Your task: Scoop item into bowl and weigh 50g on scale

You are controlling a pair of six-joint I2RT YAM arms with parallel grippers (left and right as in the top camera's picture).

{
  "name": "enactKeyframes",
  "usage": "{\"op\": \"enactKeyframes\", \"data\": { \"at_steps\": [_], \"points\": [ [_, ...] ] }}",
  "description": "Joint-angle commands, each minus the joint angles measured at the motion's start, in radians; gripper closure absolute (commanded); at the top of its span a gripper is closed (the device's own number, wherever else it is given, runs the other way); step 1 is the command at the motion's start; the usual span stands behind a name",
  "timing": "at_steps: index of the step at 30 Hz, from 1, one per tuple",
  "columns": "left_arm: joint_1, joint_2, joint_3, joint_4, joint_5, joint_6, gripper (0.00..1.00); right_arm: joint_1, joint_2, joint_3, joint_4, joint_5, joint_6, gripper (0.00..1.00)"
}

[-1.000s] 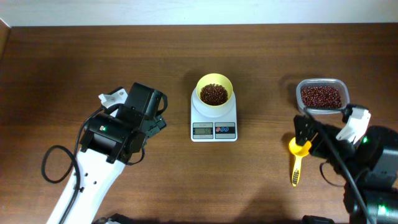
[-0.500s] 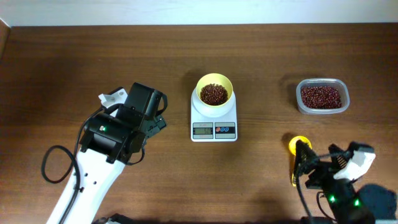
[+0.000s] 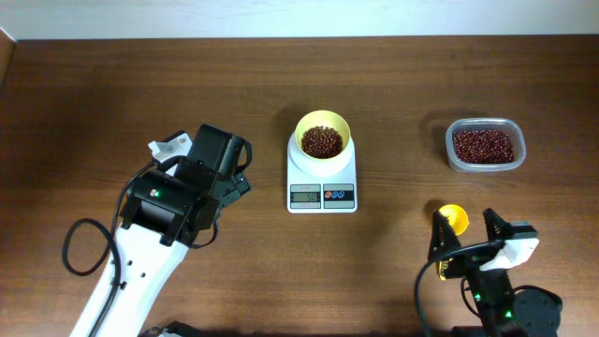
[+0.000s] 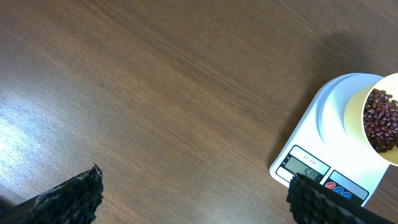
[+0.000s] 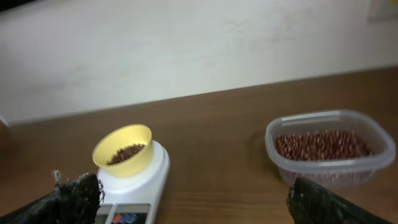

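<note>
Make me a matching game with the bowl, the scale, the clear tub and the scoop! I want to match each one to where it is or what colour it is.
Things:
1. bowl
2. scale
3. clear tub
4. scoop

Clues:
A. lying on the bare table
B. yellow, sitting on the scale
C. see-through, far right
D. white, under the bowl

Pairs: 1-B, 2-D, 3-C, 4-A
</note>
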Motion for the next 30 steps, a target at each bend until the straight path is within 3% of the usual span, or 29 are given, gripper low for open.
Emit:
{"op": "enactKeyframes", "data": {
  "at_steps": [1, 13, 18, 30],
  "points": [
    [0.004, -0.012, 0.002, -0.001, -0.010, 0.001, 0.01, 0.044, -0.013, -0.033, 0.009, 0.009, -0.202, 0.01],
    [0.004, -0.012, 0.002, -0.001, -0.010, 0.001, 0.01, 0.045, -0.013, -0.132, 0.048, 0.008, -0.333, 0.01],
    [0.004, -0.012, 0.002, -0.001, -0.009, 0.001, 0.01, 0.045, -0.013, -0.246, 0.214, 0.009, -0.349, 0.01],
    [0.004, -0.012, 0.002, -0.001, -0.009, 0.001, 0.01, 0.045, -0.013, -0.252, 0.288, -0.018, -0.390, 0.01]
  ]
}}
